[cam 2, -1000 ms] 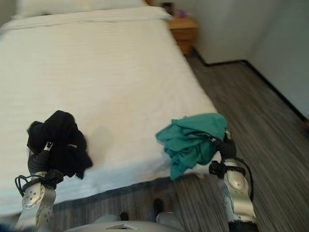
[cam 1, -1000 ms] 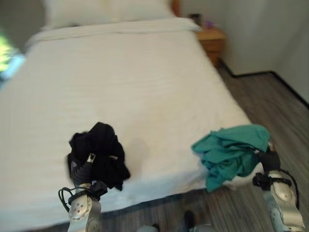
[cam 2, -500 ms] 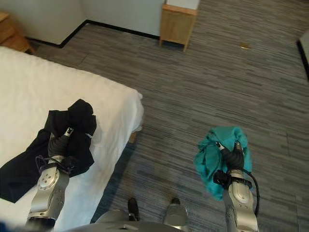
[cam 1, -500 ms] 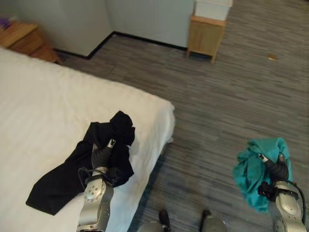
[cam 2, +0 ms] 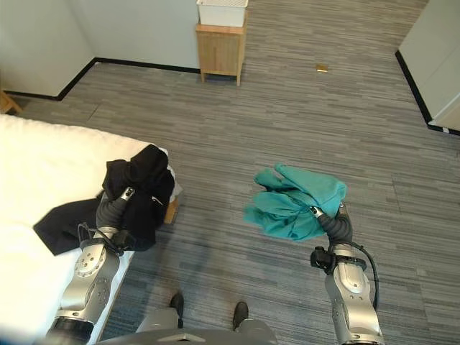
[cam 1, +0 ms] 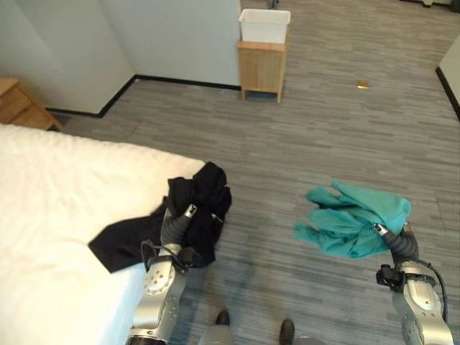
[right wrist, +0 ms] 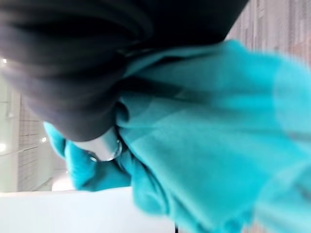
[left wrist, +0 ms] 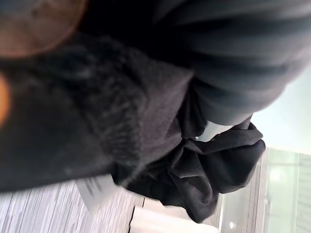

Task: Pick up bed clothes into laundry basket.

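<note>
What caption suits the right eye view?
Left hand clutches black clothes at the bed; right hand carries teal clothes.

Bed [cam 1: 50, 194] lies at left; floor [cam 1: 323, 136] at right. Dark garment [cam 1: 194, 208] sits at the bed's corner, part trailing onto the bed, left hand [cam 1: 175, 228] gripping it. Second garment [cam 1: 352, 219] hangs over the floor on the right hand [cam 1: 399, 244]. A bin [cam 1: 264, 25] stands on a small cabinet [cam 1: 261, 68] against the far wall.

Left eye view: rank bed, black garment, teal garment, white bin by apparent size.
1. Bed, cropped by the view's edge.
2. Black garment and teal garment: alike, black perhaps slightly larger with its tail trailing on the bed. Not ranked.
3. White bin, farthest from the camera, so true size unsure.
</note>
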Robot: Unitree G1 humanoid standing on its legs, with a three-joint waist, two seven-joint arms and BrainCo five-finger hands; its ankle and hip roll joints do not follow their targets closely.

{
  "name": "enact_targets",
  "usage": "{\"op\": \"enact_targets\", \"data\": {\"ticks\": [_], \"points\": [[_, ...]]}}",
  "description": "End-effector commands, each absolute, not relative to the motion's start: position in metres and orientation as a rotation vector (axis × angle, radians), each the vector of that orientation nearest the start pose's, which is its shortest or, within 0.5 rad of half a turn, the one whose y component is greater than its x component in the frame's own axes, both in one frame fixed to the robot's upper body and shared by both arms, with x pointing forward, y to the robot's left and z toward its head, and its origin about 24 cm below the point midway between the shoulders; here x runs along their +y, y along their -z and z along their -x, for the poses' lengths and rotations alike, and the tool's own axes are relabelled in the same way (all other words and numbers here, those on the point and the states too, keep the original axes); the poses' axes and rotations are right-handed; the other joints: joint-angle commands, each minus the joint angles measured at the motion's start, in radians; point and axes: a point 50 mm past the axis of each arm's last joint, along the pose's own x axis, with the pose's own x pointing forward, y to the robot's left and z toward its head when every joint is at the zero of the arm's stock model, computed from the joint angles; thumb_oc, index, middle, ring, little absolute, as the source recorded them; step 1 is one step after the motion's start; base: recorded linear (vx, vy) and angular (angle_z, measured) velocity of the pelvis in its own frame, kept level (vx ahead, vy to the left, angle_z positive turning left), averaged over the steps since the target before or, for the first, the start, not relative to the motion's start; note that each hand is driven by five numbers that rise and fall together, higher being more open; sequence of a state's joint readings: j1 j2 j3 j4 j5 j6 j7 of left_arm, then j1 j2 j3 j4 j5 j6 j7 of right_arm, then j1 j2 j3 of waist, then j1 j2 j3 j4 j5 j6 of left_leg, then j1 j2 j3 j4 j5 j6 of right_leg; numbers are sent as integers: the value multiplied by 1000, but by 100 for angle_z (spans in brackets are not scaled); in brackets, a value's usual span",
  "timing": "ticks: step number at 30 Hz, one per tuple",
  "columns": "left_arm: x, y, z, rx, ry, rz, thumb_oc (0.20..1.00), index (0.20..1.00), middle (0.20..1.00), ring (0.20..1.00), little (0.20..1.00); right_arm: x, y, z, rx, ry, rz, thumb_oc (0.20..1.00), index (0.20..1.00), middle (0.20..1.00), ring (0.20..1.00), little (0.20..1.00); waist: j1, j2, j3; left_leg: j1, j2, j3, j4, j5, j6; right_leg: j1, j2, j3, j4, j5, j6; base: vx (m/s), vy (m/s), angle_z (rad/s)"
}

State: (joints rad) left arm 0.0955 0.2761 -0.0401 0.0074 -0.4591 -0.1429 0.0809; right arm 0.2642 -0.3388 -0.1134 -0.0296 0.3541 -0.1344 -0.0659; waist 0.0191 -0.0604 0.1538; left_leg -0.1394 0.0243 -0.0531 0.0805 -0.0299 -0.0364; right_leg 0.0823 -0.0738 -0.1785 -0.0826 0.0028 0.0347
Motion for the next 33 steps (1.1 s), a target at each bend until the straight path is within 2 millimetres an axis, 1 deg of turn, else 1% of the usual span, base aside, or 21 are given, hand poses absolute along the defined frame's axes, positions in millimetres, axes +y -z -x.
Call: {"op": "enact_targets", "data": {"ticks": [1,2,7,11,12,14,15,16,17,18,19,21,23,24,25,27,28,30,31,32,33], "points": [[218,-59,-237,-150,-123,176,200,200,200,200,200,-258,-57,-205,-88,180,67,200,200,200,200,200,9,11,-40,32,-28,-48,-57,83,-5,-51,35,121,46,1,44,39,42,-47],[216,-60,-239,-152,-118,174,200,200,200,200,200,-258,-56,-203,-89,189,65,200,200,200,200,200,3,17,-43,41,-26,-38,-61,96,-4,-54,40,122,47,4,41,68,106,-63],[223,-69,-238,-198,-142,167,200,200,200,200,200,-252,-49,-205,-68,171,44,200,200,200,200,200,5,21,-67,102,-41,-10,-96,74,18,-44,31,127,48,-2,44,80,111,-30],[239,-70,-231,-210,-221,125,200,200,200,200,200,-250,-47,-212,-54,155,64,200,200,200,200,200,23,23,-75,119,-56,-2,-97,54,34,-31,6,128,57,-12,54,71,113,1],[248,-70,-228,-212,-268,113,200,200,200,200,200,-247,-50,-215,-71,150,63,200,200,200,200,200,28,25,-75,120,-61,1,-98,50,39,-34,-3,129,69,-20,60,62,131,1],[265,-73,-223,-227,-360,89,200,200,200,200,200,-245,-55,-220,-98,148,63,200,200,200,200,200,42,35,-70,122,-68,5,-96,40,52,-66,-25,130,150,-39,72,63,200,-4],[280,-74,-218,-241,-448,88,200,200,200,200,200,-240,-59,-225,-121,137,58,200,200,200,200,200,59,46,-54,134,-71,8,-92,24,75,-134,-44,118,320,-22,94,44,188,-14],[281,-75,-218,-243,-449,88,200,200,200,200,200,-240,-59,-226,-123,136,58,200,200,200,200,200,60,44,-54,132,-73,11,-91,24,76,-144,-47,122,335,-28,96,87,191,-18],[288,-74,-214,-238,-488,69,200,200,200,200,200,-236,-58,-227,-123,130,29,200,200,200,200,200,52,44,-31,162,-74,11,-99,14,86,-230,-51,112,426,51,112,52,68,-24],[288,-74,-214,-238,-489,69,200,200,200,200,200,-236,-58,-227,-123,129,28,200,200,200,200,200,52,44,-32,162,-74,12,-101,15,86,-234,-51,114,430,50,112,126,87,-23],[291,-74,-213,-239,-509,54,200,200,200,200,200,-236,-58,-227,-125,130,1,200,200,200,200,200,43,49,-22,185,-68,11,-115,8,87,-284,-42,98,433,70,110,168,28,-5],[295,-76,-209,-243,-521,33,200,200,200,200,200,-239,-58,-225,-125,129,-14,200,200,200,200,200,19,50,-13,224,-63,3,-141,-5,81,-350,-16,87,361,75,102,311,-4,10],[294,-75,-212,-243,-513,52,200,200,200,200,200,-245,-56,-222,-113,158,-11,200,200,200,200,200,-6,48,-8,261,-55,-28,-162,-31,74,-366,19,110,256,89,96,407,-77,14],[292,-75,-216,-241,-505,62,200,200,200,200,200,-246,-55,-221,-112,167,-15,200,200,200,200,200,-23,38,-5,283,-56,-43,-166,-45,67,-394,20,132,200,107,103,452,-115,37],[289,-74,-219,-241,-491,67,200,200,200,200,200,-246,-55,-219,-113,171,-20,200,200,200,200,200,-34,41,-5,301,-39,-56,-168,-64,57,-400,20,131,138,128,110,459,-137,30],[282,-78,-226,-255,-457,44,200,200,200,200,200,-244,-57,-218,-124,161,-14,200,200,200,200,200,-64,40,-16,368,-2,-75,-160,-115,30,-430,-7,101,50,169,133,580,-186,35],[282,-77,-226,-254,-457,44,200,200,200,200,200,-244,-57,-218,-123,161,-14,200,200,200,200,200,-66,43,-16,369,1,-77,-159,-118,30,-427,-6,97,48,169,133,534,-186,38],[278,-74,-226,-244,-443,53,200,200,200,200,200,-242,-59,-219,-127,141,-9,200,200,200,200,200,-72,41,-31,406,20,-72,-135,-134,15,-414,-26,42,69,193,135,408,-165,40],[278,-71,-225,-234,-449,63,200,200,200,200,200,-239,-60,-222,-135,122,-12,200,200,200,200,200,-65,41,-44,414,31,-61,-96,-117,4,-402,-32,-2,83,204,129,305,-131,21],[278,-71,-224,-234,-450,63,200,200,200,200,200,-239,-60,-222,-135,122,-12,200,200,200,200,200,-66,44,-45,413,34,-61,-93,-120,3,-401,-29,-4,83,203,128,755,-296,-14],[277,-65,-222,-210,-453,96,200,200,200,200,200,-234,-62,-228,-138,88,-5,200,200,200,200,200,-67,72,-67,387,77,-21,155,66,-52,-345,23,-38,122,171,78,573,-224,-23]]}}
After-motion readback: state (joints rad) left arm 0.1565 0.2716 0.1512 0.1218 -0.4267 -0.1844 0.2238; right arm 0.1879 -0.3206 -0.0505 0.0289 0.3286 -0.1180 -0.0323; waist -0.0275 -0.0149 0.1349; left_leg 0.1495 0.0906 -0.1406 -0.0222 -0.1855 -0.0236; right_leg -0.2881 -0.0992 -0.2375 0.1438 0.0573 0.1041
